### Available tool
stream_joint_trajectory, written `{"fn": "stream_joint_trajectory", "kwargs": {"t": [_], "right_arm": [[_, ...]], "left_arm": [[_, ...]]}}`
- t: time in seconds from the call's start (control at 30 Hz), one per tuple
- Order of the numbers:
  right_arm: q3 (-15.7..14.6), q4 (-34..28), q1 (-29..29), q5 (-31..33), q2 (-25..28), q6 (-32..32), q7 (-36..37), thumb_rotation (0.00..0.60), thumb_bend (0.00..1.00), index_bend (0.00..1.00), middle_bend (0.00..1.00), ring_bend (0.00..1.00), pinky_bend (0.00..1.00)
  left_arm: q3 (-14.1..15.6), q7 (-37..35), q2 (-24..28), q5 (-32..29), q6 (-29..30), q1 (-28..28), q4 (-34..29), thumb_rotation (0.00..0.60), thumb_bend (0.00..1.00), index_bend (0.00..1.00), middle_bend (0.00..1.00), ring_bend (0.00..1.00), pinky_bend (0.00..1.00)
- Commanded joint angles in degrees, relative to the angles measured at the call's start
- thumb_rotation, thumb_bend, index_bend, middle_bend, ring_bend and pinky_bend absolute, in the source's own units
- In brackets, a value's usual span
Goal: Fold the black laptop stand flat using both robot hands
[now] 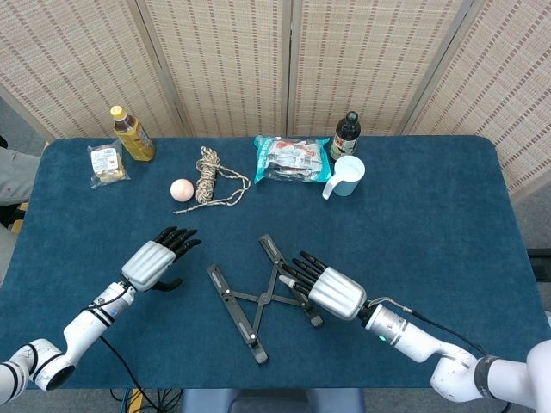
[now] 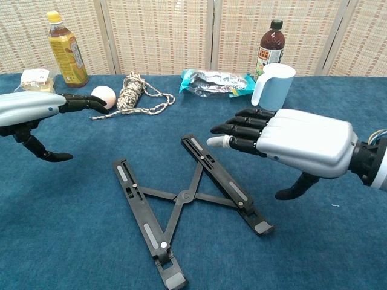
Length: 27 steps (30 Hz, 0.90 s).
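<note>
Both views are bright and evenly lit, seemingly from soft light overhead, with no harsh glare. Shadows are faint and short: a soft dark patch lies on the desk [image 2: 338, 241] under the right robot hand [image 2: 302, 142], whose pale shell carries a mild sheen. The head view is sharp across its width. In the chest view the near right robot hand looms large and looks slightly soft, and the woven screens [image 1: 284, 60] show fine moiré-like texture.

The left hand [image 1: 157, 258] and right hand [image 1: 327, 288] both hover palm-down, fingers extended and apart, thumbs hanging below, each holding nothing.
</note>
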Motion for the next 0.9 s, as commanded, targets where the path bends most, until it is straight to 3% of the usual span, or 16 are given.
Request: {"fn": "stream_joint_trajectory", "kwargs": {"t": [0.03,0.43,0.9], "right_arm": [[-0.3,5.2,-0.4,-2.5,-4.0,2.4,-1.1,0.6,0.0,0.0,0.0,0.0,0.0],[-0.8,18.8,0.1,-5.9,-13.6,6.4,1.8,0.6,0.0,0.0,0.0,0.0,0.0],[0.3,24.6,2.2,-6.7,-20.6,8.2,2.3,0.6,0.0,0.0,0.0,0.0,0.0]], "left_arm": [[0.3,-1.0,-0.9,0.0,-0.4,-0.2,1.1,0.6,0.25,0.07,0.0,0.0,0.0],[0.7,-4.8,-1.7,-1.0,-1.3,-0.4,3.3,0.6,0.25,0.06,0.0,0.0,0.0],[1.2,-5.7,-2.2,-1.6,-1.4,-0.1,5.3,0.6,0.25,0.06,0.0,0.0,0.0]]}}
